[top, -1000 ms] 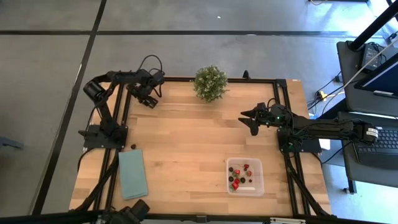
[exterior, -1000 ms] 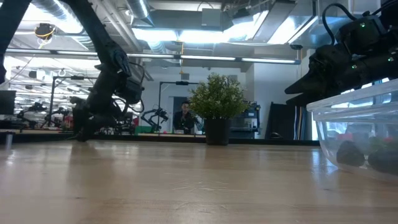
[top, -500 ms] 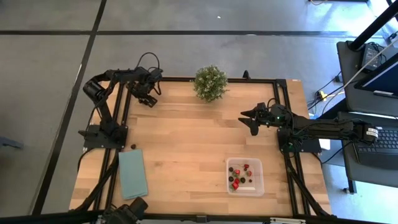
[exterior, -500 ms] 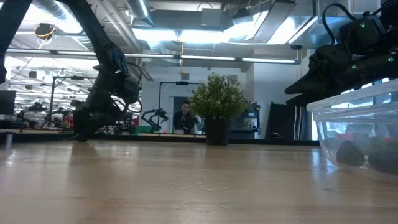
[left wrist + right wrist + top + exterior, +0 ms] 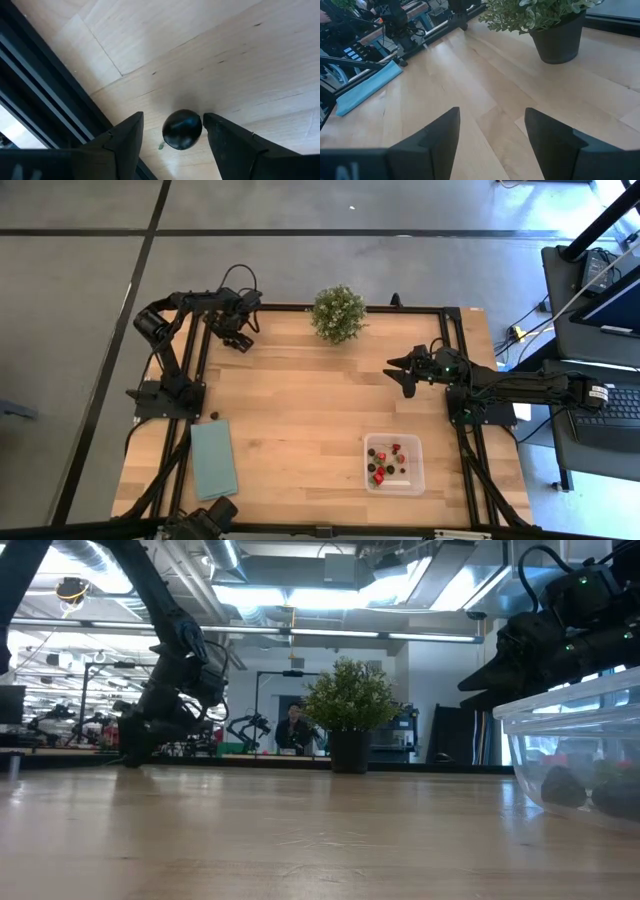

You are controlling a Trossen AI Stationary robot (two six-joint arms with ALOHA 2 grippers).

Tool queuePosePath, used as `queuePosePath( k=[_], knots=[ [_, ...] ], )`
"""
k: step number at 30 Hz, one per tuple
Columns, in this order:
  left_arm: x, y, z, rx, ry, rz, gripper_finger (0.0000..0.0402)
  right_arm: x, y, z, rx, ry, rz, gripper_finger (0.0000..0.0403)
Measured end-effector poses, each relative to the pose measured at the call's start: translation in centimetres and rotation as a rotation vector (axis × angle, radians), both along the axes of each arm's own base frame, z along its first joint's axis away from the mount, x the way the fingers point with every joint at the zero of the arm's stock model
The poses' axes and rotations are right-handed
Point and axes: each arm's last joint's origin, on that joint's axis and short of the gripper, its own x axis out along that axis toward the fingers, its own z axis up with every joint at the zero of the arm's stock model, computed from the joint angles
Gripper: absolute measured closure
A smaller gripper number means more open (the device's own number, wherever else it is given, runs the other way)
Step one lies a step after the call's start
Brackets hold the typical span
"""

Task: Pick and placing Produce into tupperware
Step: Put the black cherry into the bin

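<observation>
On the wooden table [image 5: 300,420], my tupperware [image 5: 394,464] at five o'clock holds red and dark produce [image 5: 383,464]. At eleven o'clock my left gripper [image 5: 172,131] straddles one dark berry [image 5: 182,129], fingers apart. My right gripper [image 5: 492,131] hovers open at three o'clock.

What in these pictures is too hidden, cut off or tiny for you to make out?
- How many berries lie in the tupperware: too small in the high view, and the low view's right edge cuts the container off.
- Whether the left gripper touches the dark berry: its fingers straddle it, contact unclear.
- The dark speck near the teal cloth: too small to identify.
</observation>
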Motion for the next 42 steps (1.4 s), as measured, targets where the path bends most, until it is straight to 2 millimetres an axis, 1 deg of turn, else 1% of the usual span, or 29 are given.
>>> queuePosePath(
  k=[7,19,33,42],
  knots=[
    [0.04,0.0,0.0,-0.013,-0.01,-0.018,0.022,0.0,0.0,0.0,0.0,0.0,0.0,0.0176],
    [0.09,-0.04,0.01,-0.031,-0.021,-0.041,0.0309,0.0,0.01,0.0,0.0,0.0,0.0,0.0176],
    [0.09,-0.41,0.09,-0.059,-0.003,-0.049,0.0308,0.0,0.0,0.0,-0.002,0.001,0.001,0.0176],
    [-0.17,-0.79,0.12,-0.103,0.024,-0.056,0.0253,0.0,0.01,0.0,-0.003,0.001,0.002,0.0176]
  ],
)
